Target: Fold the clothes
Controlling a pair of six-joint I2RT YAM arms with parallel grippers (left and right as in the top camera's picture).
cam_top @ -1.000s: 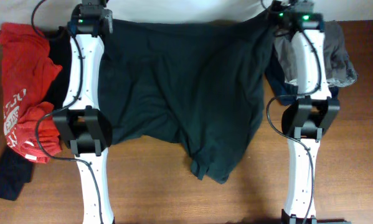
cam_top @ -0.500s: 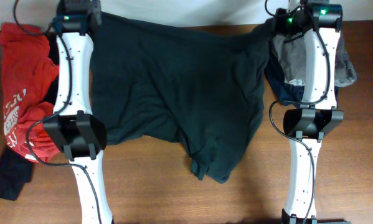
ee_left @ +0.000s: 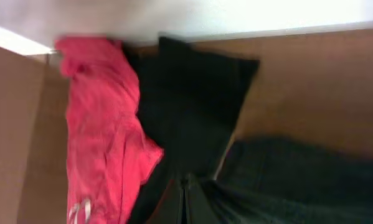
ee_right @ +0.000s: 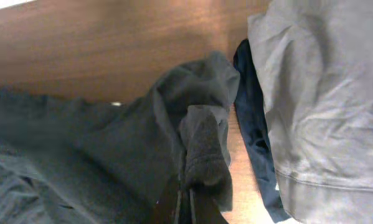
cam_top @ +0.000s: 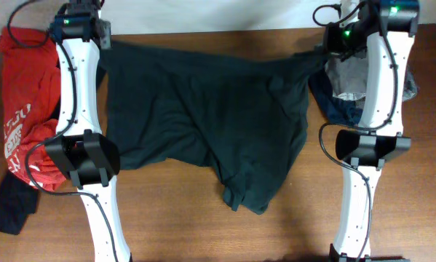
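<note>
Wooden table (cam_top: pixel 170 225) under spread clothes (cam_top: pixel 203 120)

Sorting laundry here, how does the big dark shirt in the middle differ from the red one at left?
The dark shirt is spread wide; the red shirt lies bunched. The left hand and right hand pinch the dark shirt's corners; nothing holds the red shirt. Only the red shirt shows white print. Both are cloth.
</note>
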